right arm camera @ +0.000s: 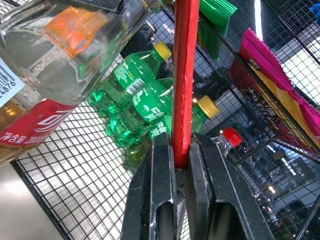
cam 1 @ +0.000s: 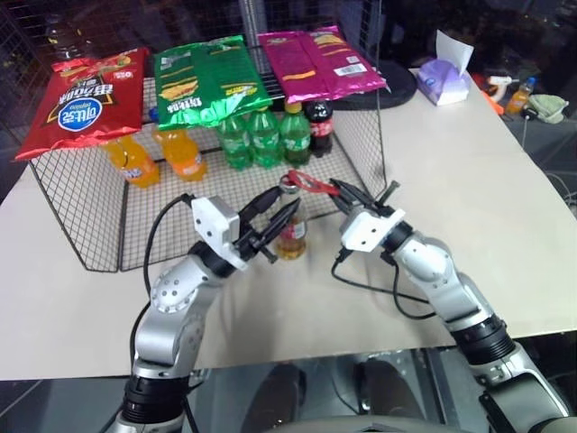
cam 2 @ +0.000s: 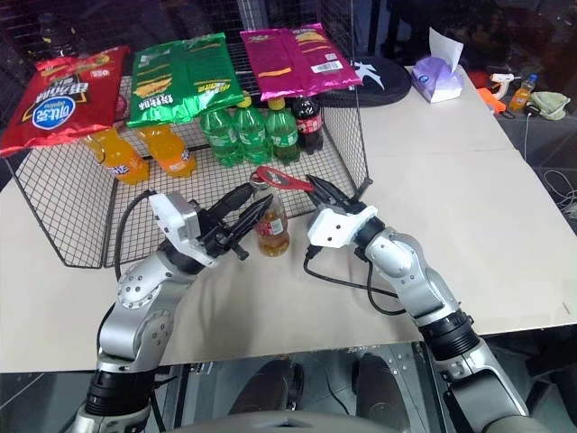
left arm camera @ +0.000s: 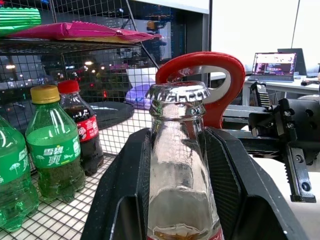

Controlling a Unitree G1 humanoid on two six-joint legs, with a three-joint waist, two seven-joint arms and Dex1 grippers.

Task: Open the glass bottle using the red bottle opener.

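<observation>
The glass bottle (cam 1: 291, 236) stands upright on the table in front of the wire rack, with amber liquid, a red label and its crown cap (left arm camera: 177, 92) on. My left gripper (cam 1: 284, 202) has its two black fingers (left arm camera: 120, 200) pressed against both sides of the bottle's neck. My right gripper (cam 1: 341, 191) is shut on the handle of the red bottle opener (cam 1: 311, 180). The opener's loop head (left arm camera: 220, 70) sits at the cap, just behind it in the left wrist view. In the right wrist view the opener's red handle (right arm camera: 185, 75) rises from between the shut fingers.
Directly behind the bottle stands a wire rack (cam 1: 81, 207) holding green soda bottles (cam 1: 261, 135), orange drink bottles (cam 1: 180, 153) and a cola bottle (cam 1: 321, 126), with snack bags (cam 1: 207, 77) on top. A tissue box (cam 1: 444, 81) sits at the back right.
</observation>
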